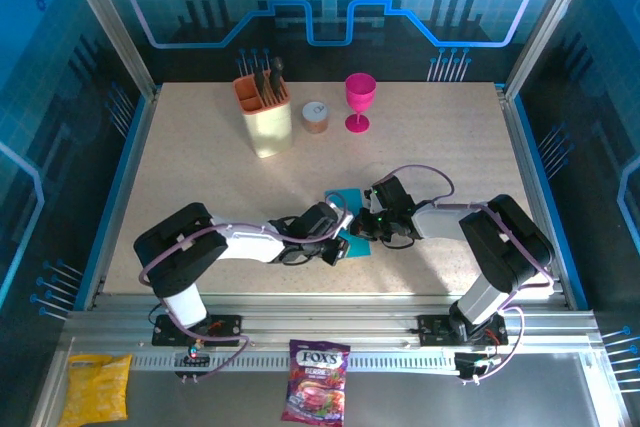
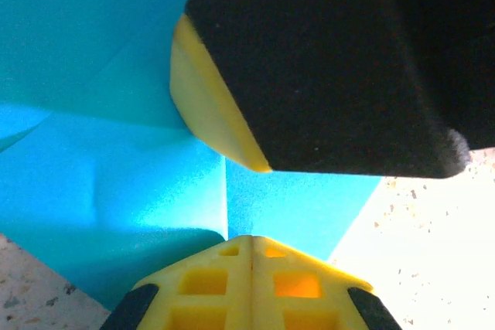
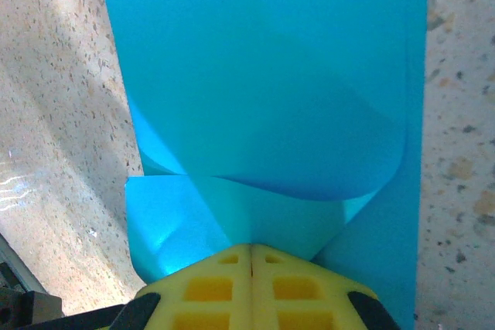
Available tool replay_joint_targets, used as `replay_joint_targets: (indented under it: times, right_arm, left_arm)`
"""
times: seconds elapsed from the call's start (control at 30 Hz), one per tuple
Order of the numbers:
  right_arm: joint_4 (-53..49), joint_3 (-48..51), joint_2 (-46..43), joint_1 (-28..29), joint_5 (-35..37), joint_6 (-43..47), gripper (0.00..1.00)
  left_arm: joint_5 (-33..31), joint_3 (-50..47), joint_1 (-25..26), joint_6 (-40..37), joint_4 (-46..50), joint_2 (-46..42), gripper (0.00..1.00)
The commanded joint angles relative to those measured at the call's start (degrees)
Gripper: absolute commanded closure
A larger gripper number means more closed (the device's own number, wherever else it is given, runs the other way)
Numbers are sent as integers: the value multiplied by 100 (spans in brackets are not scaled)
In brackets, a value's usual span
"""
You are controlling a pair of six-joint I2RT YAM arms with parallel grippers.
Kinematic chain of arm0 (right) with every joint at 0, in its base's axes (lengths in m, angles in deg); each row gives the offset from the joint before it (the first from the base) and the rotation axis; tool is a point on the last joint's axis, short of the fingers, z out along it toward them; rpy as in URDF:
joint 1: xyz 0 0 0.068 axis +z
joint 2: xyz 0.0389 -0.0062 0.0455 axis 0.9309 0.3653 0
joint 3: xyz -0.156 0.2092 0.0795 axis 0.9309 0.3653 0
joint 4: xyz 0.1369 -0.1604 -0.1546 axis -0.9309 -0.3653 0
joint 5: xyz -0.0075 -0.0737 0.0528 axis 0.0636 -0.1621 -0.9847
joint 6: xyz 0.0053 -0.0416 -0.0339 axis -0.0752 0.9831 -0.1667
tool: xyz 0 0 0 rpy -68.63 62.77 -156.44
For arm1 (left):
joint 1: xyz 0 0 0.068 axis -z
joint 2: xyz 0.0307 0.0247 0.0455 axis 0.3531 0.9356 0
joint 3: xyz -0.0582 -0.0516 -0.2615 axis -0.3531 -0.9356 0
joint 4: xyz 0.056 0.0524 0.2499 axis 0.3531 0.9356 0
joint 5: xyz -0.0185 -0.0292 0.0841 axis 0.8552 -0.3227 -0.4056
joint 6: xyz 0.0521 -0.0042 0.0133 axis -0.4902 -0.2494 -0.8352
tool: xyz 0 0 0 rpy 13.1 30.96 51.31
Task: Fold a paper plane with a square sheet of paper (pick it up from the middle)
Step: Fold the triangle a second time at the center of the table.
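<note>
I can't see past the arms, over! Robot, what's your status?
Left gripper shut, tip at blue paper. Right gripper shut, pinching its curled fold. Pink goblet far back.

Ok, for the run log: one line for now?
left claw: shut, tip on cyan paper sheet | right claw: shut on sheet's curl

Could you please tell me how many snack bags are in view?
2. A yellow snack bag lies at the near left corner; a purple Fox's candy bag lies at the middle of the near edge. No others seem hidden.
</note>
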Motion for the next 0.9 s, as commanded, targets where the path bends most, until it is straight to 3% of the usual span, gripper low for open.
replay_joint_targets:
  times: [0.0, 0.5, 0.67, 0.87]
  right_arm:
    - [-491, 175, 60, -11, 303, -57, 100]
    - [-555, 143, 85, -19, 366, -59, 100]
    - [-556, 157, 113, -17, 339, -24, 100]
    - [-519, 169, 137, -22, 312, -25, 100]
  left_arm:
    - [-45, -364, 52, 223, 283, -103, 100]
    - [-382, -1738, 622, 1309, -28, -991, 100]
    - [-635, -1286, 604, 1051, 514, -1617, 100]
    - [-473, -297, 301, 474, 622, -1208, 100]
